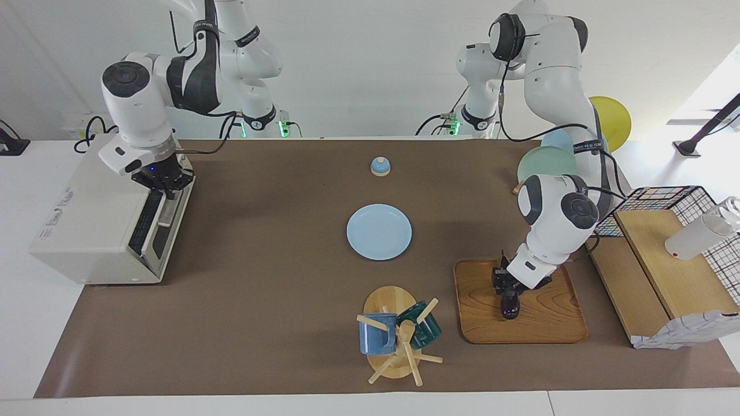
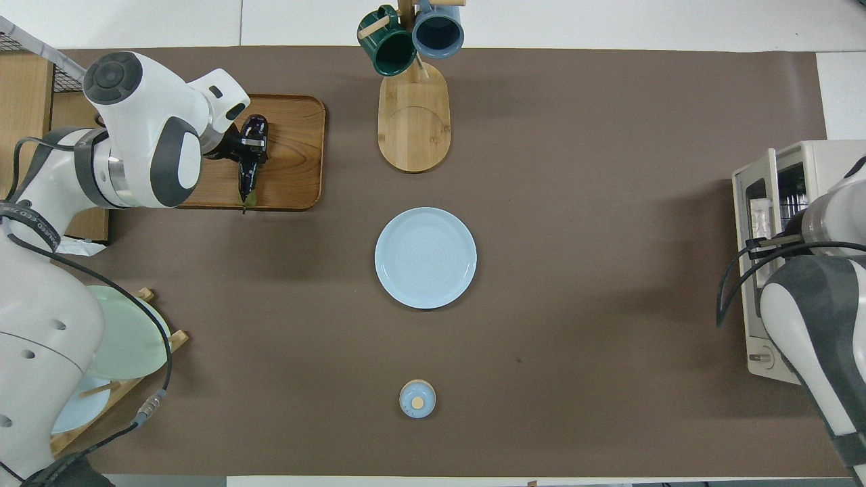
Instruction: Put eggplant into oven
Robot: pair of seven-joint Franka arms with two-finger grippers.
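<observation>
Oven (image 1: 95, 231) at the right arm's end of the table (image 1: 260, 300), door part open. Plate (image 1: 379, 231) at the table's middle; small bell (image 1: 380, 166) nearer the robots, by their edge. Mug rack (image 1: 399, 335) at the edge farthest from the robots. Beside it, toward the left arm's end, a wooden tray (image 1: 543, 323) bearing the eggplant (image 1: 509, 304). Dish rack (image 2: 115, 352) at the left arm's corner nearest the robots.

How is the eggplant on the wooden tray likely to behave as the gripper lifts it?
The eggplant looks glossy, so it may slip in the left gripper, closing on it over the wooden tray. Being long and gripped toward one end, it will probably droop or swing. Its rounded body would likely roll if dropped.
</observation>
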